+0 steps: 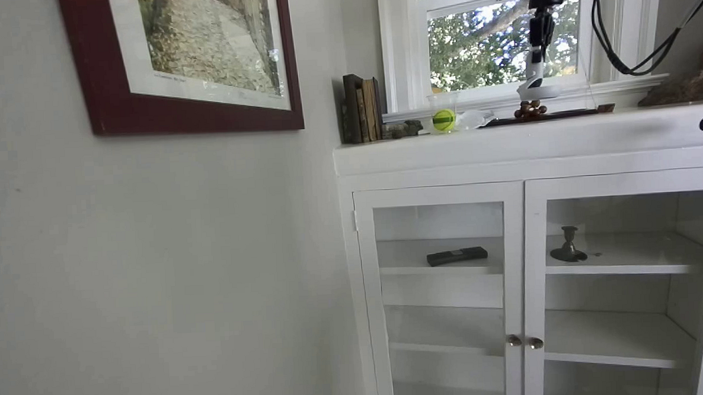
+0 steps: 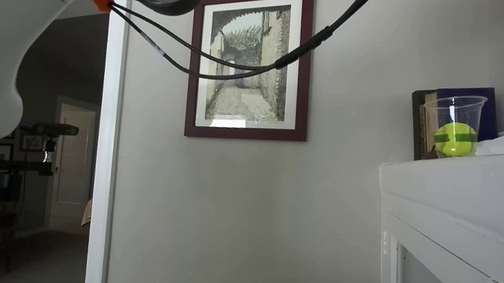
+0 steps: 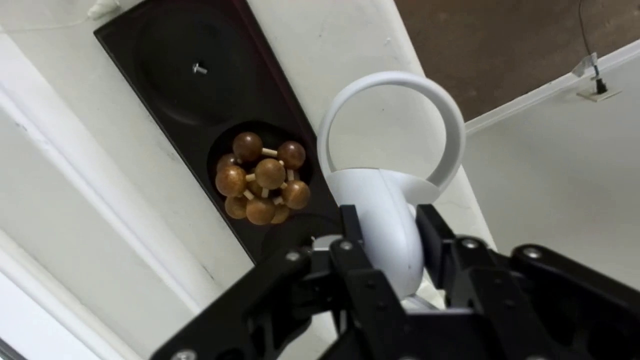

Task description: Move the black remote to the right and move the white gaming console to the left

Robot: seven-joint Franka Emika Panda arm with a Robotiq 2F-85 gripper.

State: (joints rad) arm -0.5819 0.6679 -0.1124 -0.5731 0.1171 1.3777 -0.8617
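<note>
Jaws grip white controller point(image 3: 377, 212); caption point(image 1: 171, 76) on framed print point(image 1: 205, 40) illegible.

White controller point(image 3: 381, 207) in 2 jaws, tray point(image 3: 195, 102)

Lower right in an exterior view: two glazed cabinet doors point(image 1: 514, 261), two round knobs point(image 1: 513, 340), one black remote point(image 1: 458, 256), one candlestick point(image 1: 569, 247). At upper right, one window point(image 1: 475, 43); at upper middle, at least three upright books point(image 1: 361, 114), too overlapped for an exact tally. In both exterior views, one large framed picture point(image 2: 257, 47), one clear plastic cup point(image 2: 453, 109), one tennis ball point(image 2: 455, 139). In the wrist view, one dark tray point(image 3: 190, 105) at upper left, one wooden ball-and-stick puzzle point(image 3: 270, 173) and one white VR controller point(image 3: 382, 210) around the centre, one gripper point(image 3: 389, 222) with two fingers point(image 3: 431, 225) below.
</note>
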